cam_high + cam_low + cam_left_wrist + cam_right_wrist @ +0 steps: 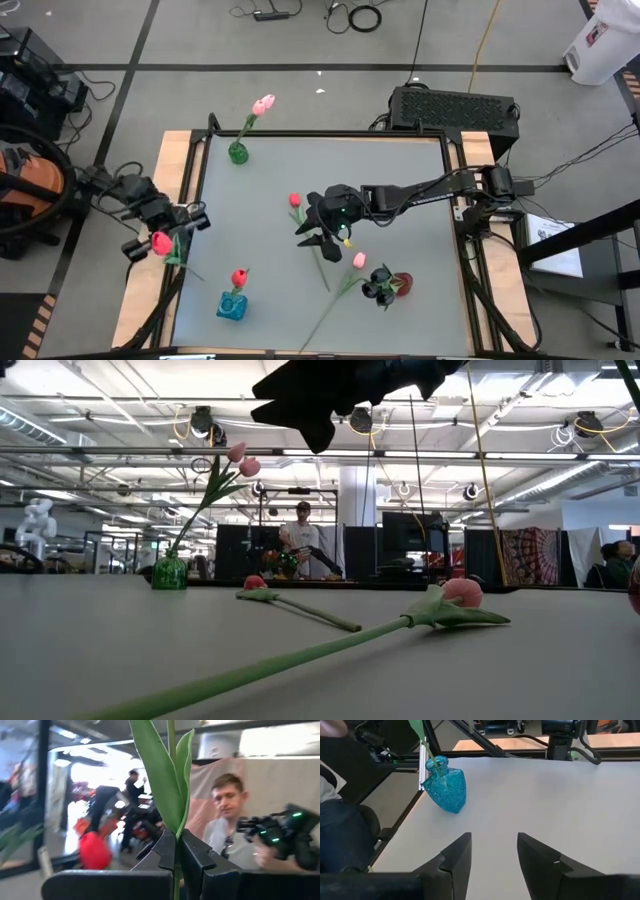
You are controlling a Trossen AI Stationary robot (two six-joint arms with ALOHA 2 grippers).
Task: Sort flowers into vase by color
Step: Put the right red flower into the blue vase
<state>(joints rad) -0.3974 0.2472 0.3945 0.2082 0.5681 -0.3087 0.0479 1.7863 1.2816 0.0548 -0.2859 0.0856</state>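
Note:
My left gripper (pixel 172 248) is at the table's left edge, shut on a red tulip (pixel 160 242) whose green leaves (pixel 160 775) rise above the fingers. My right gripper (pixel 308 225) hangs open over the table's middle, with only bare table between its fingers (pixel 494 845). A loose red tulip (pixel 295 200) and a loose pink tulip (pixel 358 260) lie flat on the table beside it. A green vase (pixel 238 153) holds pink tulips, a blue vase (pixel 232 307) a red one, and a dark red vase (pixel 402 283) black ones. My left gripper pinches the red tulip's thin green stem (pixel 176 870) between its two fingers, just below the leaves. The fingers come roughly level from the table's left side and lie across the stem. The stem stands upright through them, head above, its lower end (pixel 198 275) hanging below.
The blue vase (pixel 445 785) stands ahead of my right gripper near the table's front left. The loose pink tulip's long stem (pixel 250 675) slants toward the near edge. People show in the room beyond the table. Bare table lies between the green and blue vases.

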